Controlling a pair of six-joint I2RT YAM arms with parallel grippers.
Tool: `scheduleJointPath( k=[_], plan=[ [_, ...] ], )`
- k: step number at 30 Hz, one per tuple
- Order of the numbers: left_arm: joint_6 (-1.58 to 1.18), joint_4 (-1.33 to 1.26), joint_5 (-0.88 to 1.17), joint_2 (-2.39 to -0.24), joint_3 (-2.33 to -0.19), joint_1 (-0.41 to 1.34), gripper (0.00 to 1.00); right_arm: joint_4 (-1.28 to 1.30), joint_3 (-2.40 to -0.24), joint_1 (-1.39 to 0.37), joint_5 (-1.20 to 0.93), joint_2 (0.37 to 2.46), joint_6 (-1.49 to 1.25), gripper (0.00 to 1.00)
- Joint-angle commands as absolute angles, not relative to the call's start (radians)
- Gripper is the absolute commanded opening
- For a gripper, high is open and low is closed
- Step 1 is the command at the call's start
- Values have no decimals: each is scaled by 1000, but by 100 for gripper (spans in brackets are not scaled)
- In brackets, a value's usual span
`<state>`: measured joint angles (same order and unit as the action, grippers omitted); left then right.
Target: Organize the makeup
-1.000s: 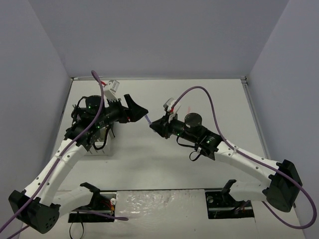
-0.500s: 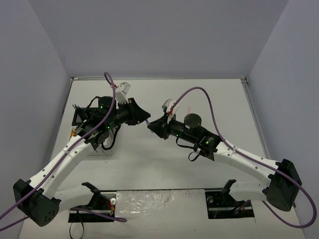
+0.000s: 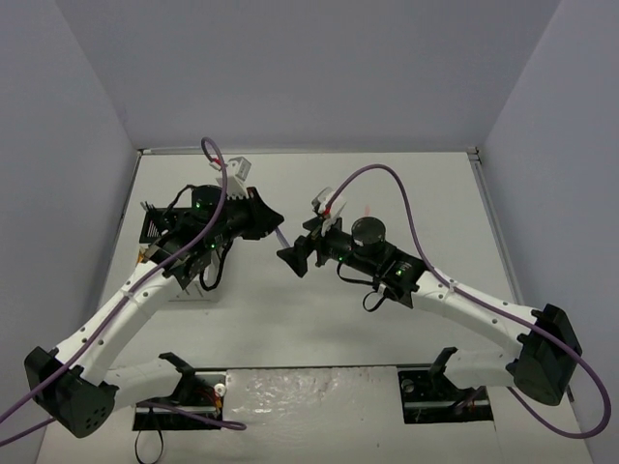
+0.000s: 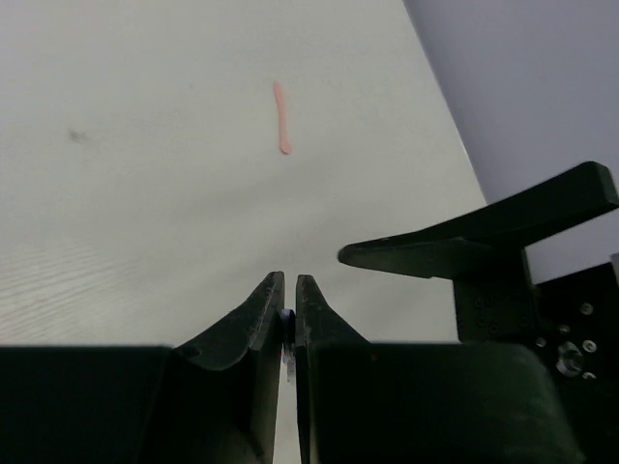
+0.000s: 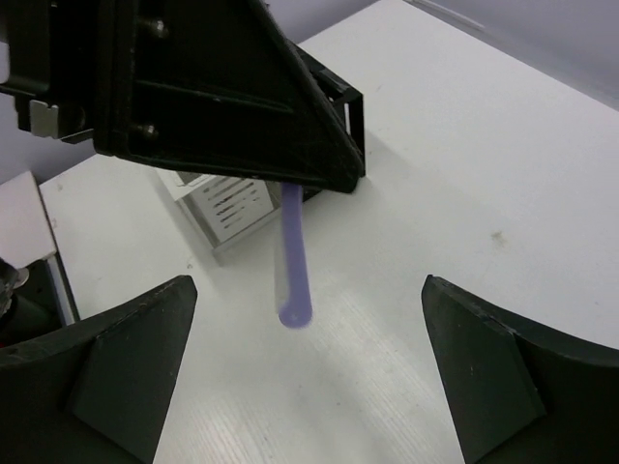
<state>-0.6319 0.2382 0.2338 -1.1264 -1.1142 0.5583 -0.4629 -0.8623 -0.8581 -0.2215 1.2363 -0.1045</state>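
— Left arm, what are you holding?
— My left gripper (image 4: 287,290) is clamped on the lilac tool (image 5: 293,256), which juts from my jaws at the centre of the overhead frame.
— My right gripper (image 3: 295,254) is spread wide and holds nothing. The tool's rounded tip hangs between my fingers (image 5: 135,367), mid-frame.

Checking my feed: the white table (image 3: 406,193) has the black-and-white slotted box (image 3: 153,228) sitting on it over on the left side. Well apart from that, out toward the back, a thin pink stick (image 4: 281,116) is lying flat on the bare top.
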Motion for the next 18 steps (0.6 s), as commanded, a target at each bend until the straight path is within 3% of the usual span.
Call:
scheduleJointPath(
  k=[1,4,9,18],
  plan=[
    [-406,316,-56,-1137,-1259,529,0,-395,-954,-848,-65,1222,-87,100],
    [-342,342,-165,-1168,-1304,445,0,-360,-946,-841,32,1201,-93,100],
    [-296,293,-164,-1237,-1338,214,0,-344,-885,-797,135,1169,-122,100],
    [-261,158,-153,-1387,-1270,86,0,-302,-836,-675,160,1174,-186,100]
  ],
)
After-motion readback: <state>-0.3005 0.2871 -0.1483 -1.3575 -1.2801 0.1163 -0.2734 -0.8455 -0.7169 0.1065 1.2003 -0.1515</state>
